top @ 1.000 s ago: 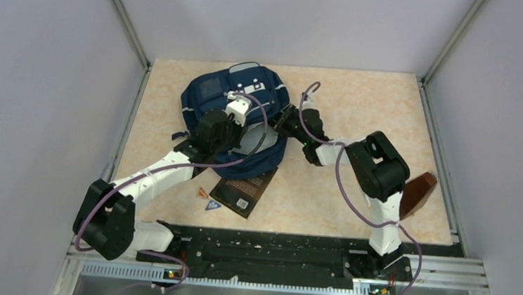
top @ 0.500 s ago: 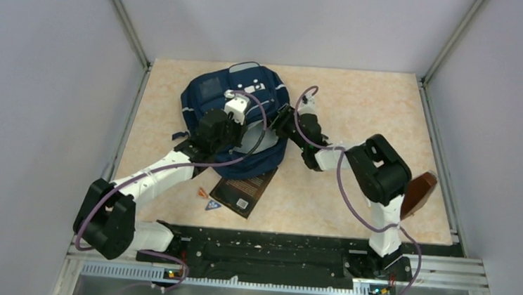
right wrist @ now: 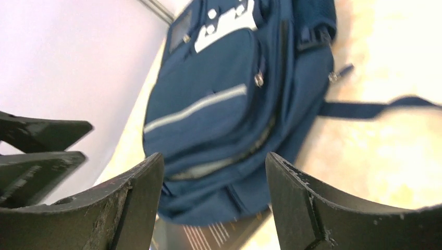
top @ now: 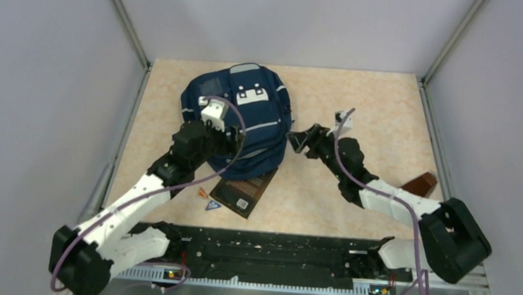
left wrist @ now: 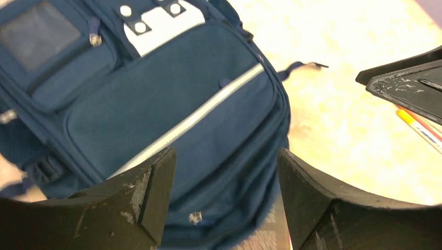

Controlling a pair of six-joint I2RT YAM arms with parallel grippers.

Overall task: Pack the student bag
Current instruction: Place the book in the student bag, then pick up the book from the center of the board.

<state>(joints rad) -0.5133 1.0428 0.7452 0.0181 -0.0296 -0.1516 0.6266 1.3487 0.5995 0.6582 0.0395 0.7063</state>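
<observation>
The student bag [top: 247, 115], navy blue with pale stripes and a white patch, lies flat on the table at the back centre, front pocket up. My left gripper [top: 226, 141] hovers open just over the bag's near left part; in the left wrist view its fingers [left wrist: 156, 177] stand wide apart above the blue fabric [left wrist: 172, 104] with nothing between them. To the right of the bag, my right gripper [top: 297, 140] is open and clear of it. The right wrist view shows the bag [right wrist: 224, 99] beyond the spread, empty fingers [right wrist: 292, 192].
A dark book [top: 245, 187] lies half under the bag's near edge. A small blue triangular piece [top: 213, 204] and an orange bit [top: 202, 193] lie to its left. A brown object [top: 421, 183] sits at the right edge. A pen [left wrist: 417, 122] lies on the table.
Both grippers have opened and drawn back from the bag. The right arm swung out to the right and the left arm rose a little. The bag now lies flatter.
</observation>
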